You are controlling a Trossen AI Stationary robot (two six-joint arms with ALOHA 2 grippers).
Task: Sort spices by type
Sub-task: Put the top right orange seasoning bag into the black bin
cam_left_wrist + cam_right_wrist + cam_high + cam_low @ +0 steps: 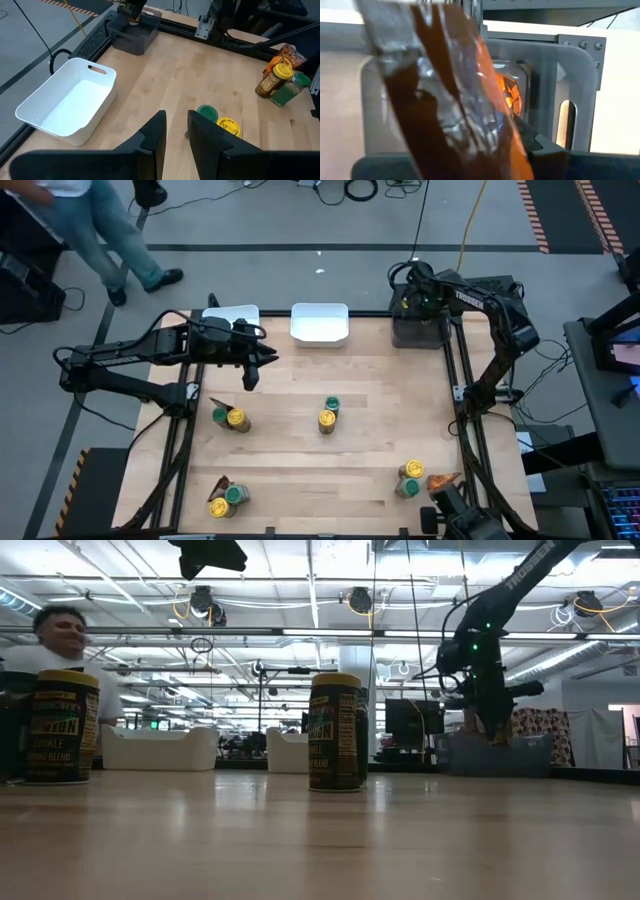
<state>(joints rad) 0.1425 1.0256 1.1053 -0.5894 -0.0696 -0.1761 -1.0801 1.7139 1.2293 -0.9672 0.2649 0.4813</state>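
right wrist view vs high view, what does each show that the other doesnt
Only the right wrist view shows the brown-orange packet pinched in the right gripper, hanging over the grey bin.

Only the high view shows the whole table: four clusters of jars, two white trays, and the left gripper hovering empty.

Both show the grey bin at the table's far right corner, with the right arm over it.

My wooden table (380, 430) lies bare between three outer jar clusters; one pair of jars (328, 415) stands mid-table. Along the far edge, white trays (320, 323) and a grey bin (418, 328) block passage, seemingly with gaps between.
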